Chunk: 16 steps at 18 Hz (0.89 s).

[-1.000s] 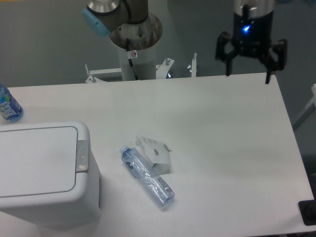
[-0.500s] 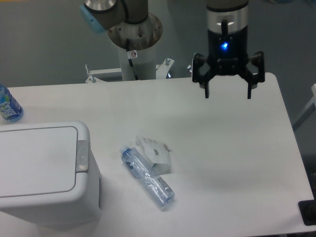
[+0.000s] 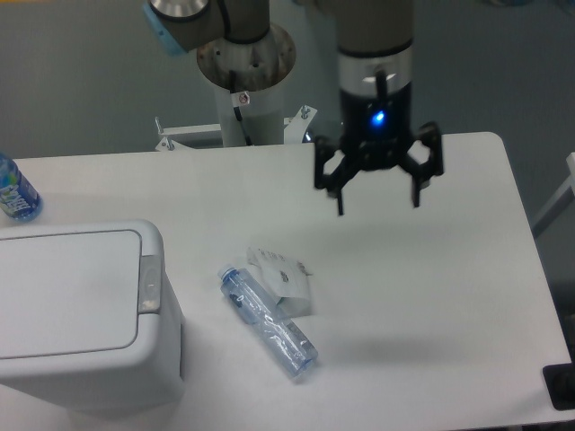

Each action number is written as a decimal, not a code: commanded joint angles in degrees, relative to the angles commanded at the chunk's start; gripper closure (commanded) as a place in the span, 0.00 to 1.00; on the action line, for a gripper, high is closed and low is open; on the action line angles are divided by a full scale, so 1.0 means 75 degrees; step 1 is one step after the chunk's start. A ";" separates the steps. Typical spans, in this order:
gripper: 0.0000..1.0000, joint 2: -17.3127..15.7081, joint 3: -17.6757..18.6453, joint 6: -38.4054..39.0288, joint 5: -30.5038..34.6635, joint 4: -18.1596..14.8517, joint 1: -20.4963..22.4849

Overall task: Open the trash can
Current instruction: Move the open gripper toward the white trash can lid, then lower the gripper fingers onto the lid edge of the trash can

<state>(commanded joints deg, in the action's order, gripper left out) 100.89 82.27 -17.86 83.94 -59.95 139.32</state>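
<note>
White table [image 3: 431, 296] is hosting the gripper [image 3: 377, 199] travelling left and lower than before, fingers spread wide, apparently empty, nearing the closed trash can [image 3: 81, 314].

The white table [image 3: 431, 296] is carrying the trash can [image 3: 81, 314] at eight o'clock. A clear bottle [image 3: 268, 321] and white packet [image 3: 283, 277] are lying touching near centre, a blue-labelled bottle [image 3: 13, 190] standing at ten o'clock.

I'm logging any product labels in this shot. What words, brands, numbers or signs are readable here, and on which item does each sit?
No text can be read here.
Upright bottle at the left edge: blue label with pale marks, too blurred to read.
White packet beside the lying clear bottle: small dark print, too small to read.
Trash can and gripper: no lettering visible.
</note>
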 joint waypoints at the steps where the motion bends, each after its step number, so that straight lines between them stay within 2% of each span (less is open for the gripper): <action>1: 0.00 0.0094 -0.0094 0.0281 -0.0023 0.0024 -0.0199; 3: 0.00 0.0223 -0.0153 0.0786 -0.0245 0.0025 -0.0434; 9: 0.00 0.0235 -0.0083 0.1643 -0.1839 0.0013 -0.0634; 16: 0.00 0.0259 0.0057 0.1679 -0.2016 0.0013 -0.0939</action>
<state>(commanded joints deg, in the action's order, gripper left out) 102.83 82.70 -5.27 68.82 -59.85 132.28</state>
